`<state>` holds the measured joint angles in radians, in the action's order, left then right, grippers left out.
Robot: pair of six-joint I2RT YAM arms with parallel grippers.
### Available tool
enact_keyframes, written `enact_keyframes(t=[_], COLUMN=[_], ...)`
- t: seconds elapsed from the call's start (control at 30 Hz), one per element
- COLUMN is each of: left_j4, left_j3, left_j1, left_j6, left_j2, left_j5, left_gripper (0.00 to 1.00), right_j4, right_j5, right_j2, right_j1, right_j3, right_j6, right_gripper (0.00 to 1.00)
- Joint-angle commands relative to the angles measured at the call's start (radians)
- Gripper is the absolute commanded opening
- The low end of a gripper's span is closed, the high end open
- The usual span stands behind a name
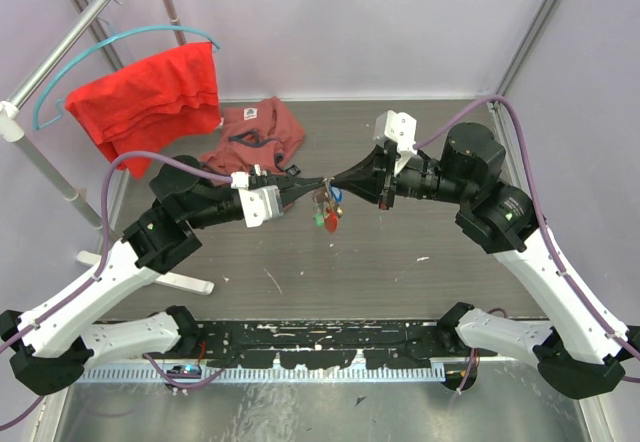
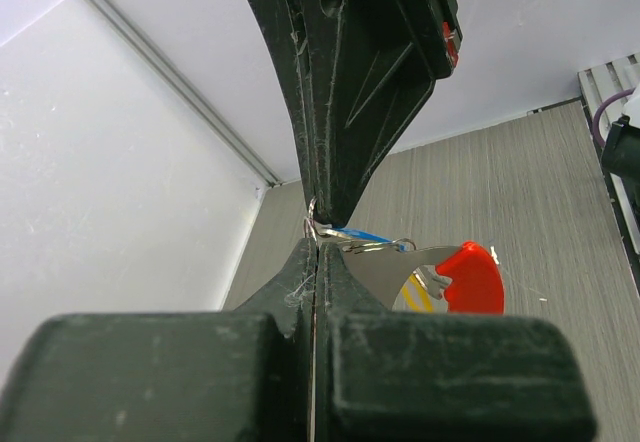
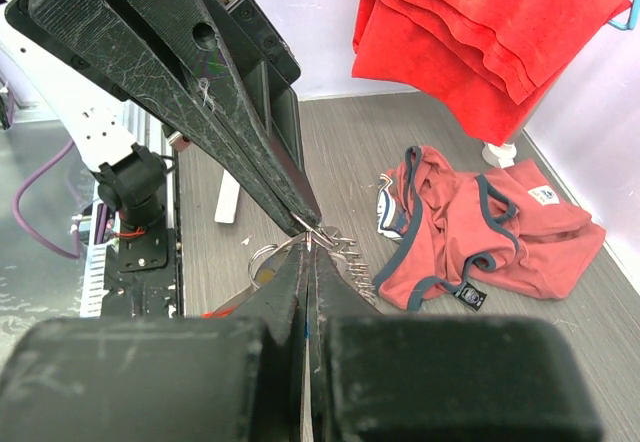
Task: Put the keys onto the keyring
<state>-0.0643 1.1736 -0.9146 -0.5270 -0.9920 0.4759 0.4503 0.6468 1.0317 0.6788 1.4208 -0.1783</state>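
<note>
**Two grippers clenched on one keyring above the table**

The left gripper (image 1: pixel 316 184) and right gripper (image 1: pixel 345 179) meet tip to tip over mid-table. The jaws of each are pressed tight on the thin wire of the keyring (image 1: pixel 327 198). From above, the left arm reaches in from 9 o'clock and the right from 3 o'clock.

The keys (image 1: pixel 320 217) and the red tag (image 1: pixel 333 225) hang in a bunch from the tips. In the top view the bunch trails toward 6 o'clock, its long axis running 12 to 6.

In the left wrist view the tag sits at 4 o'clock from the tips, beyond a blue key (image 2: pixel 365 234).

At 10 o'clock from the tips a pink garment (image 1: pixel 255 137) lies on the table (image 1: pixel 400 252). Farther out, a red cloth (image 1: pixel 150 97) hangs on a hanger (image 1: pixel 120 42).

Each gripper fills much of the other's wrist view.
</note>
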Motion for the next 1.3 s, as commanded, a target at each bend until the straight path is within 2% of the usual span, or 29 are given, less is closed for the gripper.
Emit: enact_keyframes(t=[0.0,0.93,1.27], left_j4=[0.048,0.103,0.129], left_j3=[0.017,-0.017,-0.029], left_j1=[-0.005,-0.005,-0.004], left_j6=[-0.007,0.013,0.026], left_j2=[0.004,0.025,0.034], left_j5=[0.007,0.020,0.021], left_gripper=[0.00,0.00,0.00], right_j4=[-0.065,-0.103,-0.105], right_j5=[-0.031,-0.087,-0.102], right_j2=[-0.025,-0.027,-0.038], right_j1=[0.002,0.001,0.002], right_j3=[0.005,-0.031,-0.033], right_j6=[0.017,0.072,0.062], right_gripper=[0.01,0.01,0.19])
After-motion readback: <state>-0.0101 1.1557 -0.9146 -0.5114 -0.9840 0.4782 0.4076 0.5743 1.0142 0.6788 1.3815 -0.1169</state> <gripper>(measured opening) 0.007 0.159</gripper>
